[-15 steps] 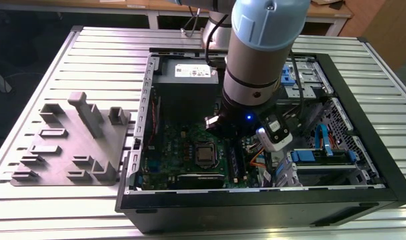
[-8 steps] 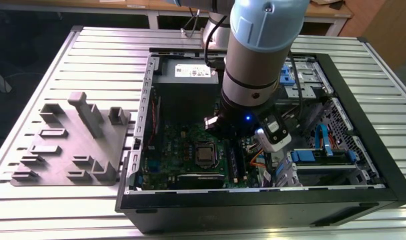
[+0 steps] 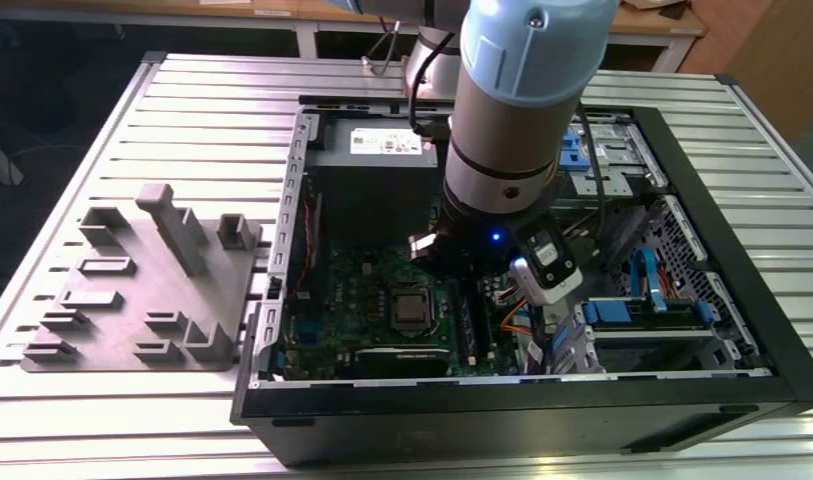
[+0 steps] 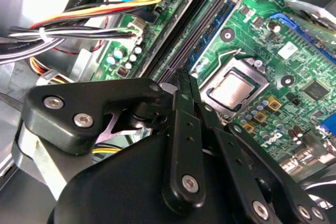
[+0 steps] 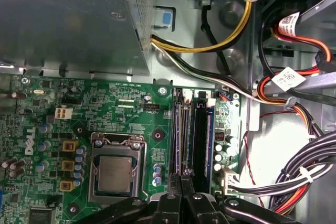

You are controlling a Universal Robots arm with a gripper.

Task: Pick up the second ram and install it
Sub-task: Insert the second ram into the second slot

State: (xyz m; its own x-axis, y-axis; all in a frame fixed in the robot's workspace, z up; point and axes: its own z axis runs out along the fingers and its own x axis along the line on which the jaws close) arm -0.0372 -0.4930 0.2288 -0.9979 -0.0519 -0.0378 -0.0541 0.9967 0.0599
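My pincer (image 4: 185, 80) is clenched, its tips tight together. It sits low inside the computer case (image 3: 746, 300), right at the end of the second ram (image 5: 182, 135). The ram stands on its edge in a slot on the green board (image 5: 131, 108). I can't tell if the tips pinch it.

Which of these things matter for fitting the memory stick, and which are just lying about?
Part of the job: gripper, memory slots, green motherboard.
Just there: grey fixture blocks, processor, cable bundles, power supply.
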